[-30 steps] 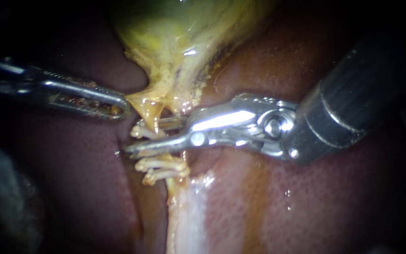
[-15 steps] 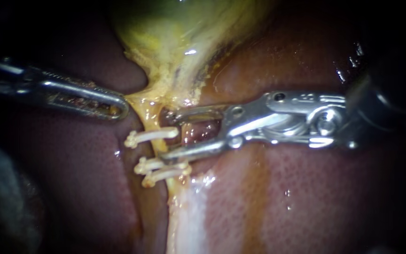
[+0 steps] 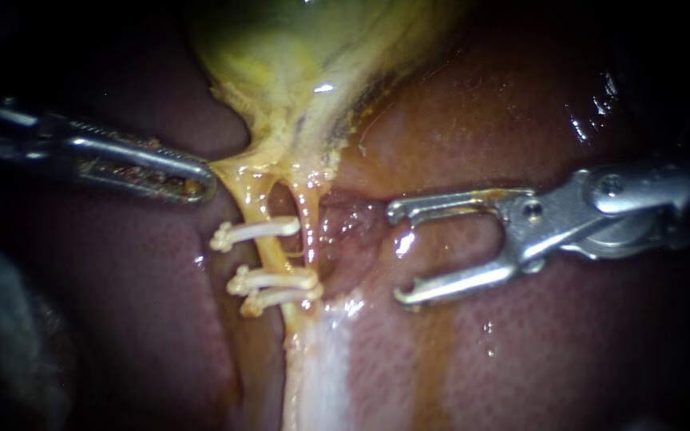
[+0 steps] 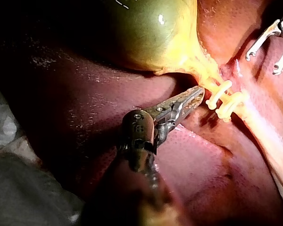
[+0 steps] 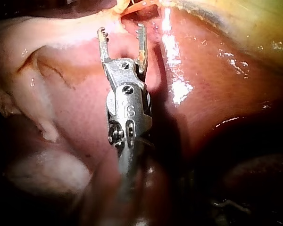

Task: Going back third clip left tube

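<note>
3 clips sit across the left tube [image 3: 259, 209] in the endoscope view: top clip [image 3: 253, 230], middle clip [image 3: 275, 278], bottom clip [image 3: 279, 297]. Middle and bottom lie touching; the top one sits apart, nearer the gallbladder [image 3: 297, 64]. Right tube [image 3: 307, 215] runs just beside the left tube, on the right instrument's side.
Right instrument [image 3: 397, 255]: jaws spread wide, nothing between them, tips facing the clips, near but clear of them, over the liver [image 3: 481, 383].
Left instrument [image 3: 205, 182]: jaws clamped on yellow tissue at the gallbladder's neck. The top clip lies just off its tip.

Left wrist view: left instrument's jaws lie together, tip in the yellow tissue where the gallbladder narrows. All 3 clips are just ahead of and beside that tip. The right instrument's 2 spread jaws show well beyond the clips, touching nothing.

Right wrist view: right instrument's jaws gape and hold nothing, with liver under them. A strip of yellow tissue shows just ahead of the tips; I cannot tell clips or tubes apart there.
</note>
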{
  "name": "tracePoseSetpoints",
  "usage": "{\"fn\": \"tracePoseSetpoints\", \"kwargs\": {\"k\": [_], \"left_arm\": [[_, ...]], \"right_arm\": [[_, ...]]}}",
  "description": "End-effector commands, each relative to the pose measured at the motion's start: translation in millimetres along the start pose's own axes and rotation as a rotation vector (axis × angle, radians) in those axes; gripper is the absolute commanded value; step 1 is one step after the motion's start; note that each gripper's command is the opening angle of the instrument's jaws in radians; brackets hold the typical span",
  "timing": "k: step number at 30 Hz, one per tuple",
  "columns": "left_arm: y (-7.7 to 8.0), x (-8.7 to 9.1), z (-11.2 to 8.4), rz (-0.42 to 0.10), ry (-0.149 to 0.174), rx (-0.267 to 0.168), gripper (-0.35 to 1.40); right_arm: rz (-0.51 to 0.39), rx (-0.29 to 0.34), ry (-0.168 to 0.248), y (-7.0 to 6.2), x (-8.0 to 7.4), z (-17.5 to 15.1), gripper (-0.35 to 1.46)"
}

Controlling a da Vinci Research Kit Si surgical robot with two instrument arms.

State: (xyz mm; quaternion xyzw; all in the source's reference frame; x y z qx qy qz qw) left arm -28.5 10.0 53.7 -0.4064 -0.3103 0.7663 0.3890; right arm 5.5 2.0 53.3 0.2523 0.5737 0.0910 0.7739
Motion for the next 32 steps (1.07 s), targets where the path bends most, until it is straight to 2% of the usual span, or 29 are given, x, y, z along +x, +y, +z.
{"fn": "tracePoseSetpoints", "kwargs": {"k": [1, 11, 22, 32], "left_arm": [[0.0, 0.0, 0.0, 0.0, 0.0, 0.0, -0.35], [0.0, 0.2, 1.5, -0.001, 0.004, 0.008, -0.35], [-1.2, -0.1, 4.9, 0.004, 0.006, 0.011, -0.35], [-1.5, -0.2, 5.3, 0.005, 0.005, 0.01, -0.35]], "right_arm": [[0.0, -0.006, 0.0, -0.1, -0.2, -0.4, 0.5], [0.018, -0.064, 0.0, -0.5, -0.9, -2.2, 0.5], [0.018, -0.063, 0.0, -0.6, -0.9, -2.4, 0.5], [0.017, -0.063, 0.0, -0.7, -0.9, -2.5, 0.5]]}}
